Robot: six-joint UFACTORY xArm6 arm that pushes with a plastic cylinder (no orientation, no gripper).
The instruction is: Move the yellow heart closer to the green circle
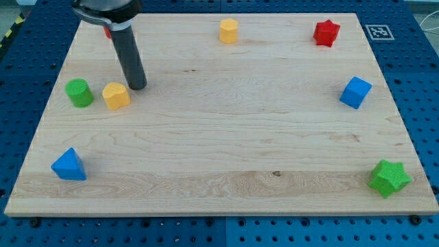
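The yellow heart (116, 95) lies at the view's left on the wooden board (226, 137). The green circle (79, 92) stands just to its left, a small gap apart. My tip (138, 87) rests on the board just right of and slightly above the yellow heart, close to it or touching its upper right edge.
A yellow hexagon block (228, 31) sits at the top middle, a red star (326, 33) at the top right, a blue cube (355, 92) at the right, a green star (389, 178) at the bottom right, a blue triangle (68, 165) at the bottom left. A red block (108, 30) is mostly hidden behind the rod.
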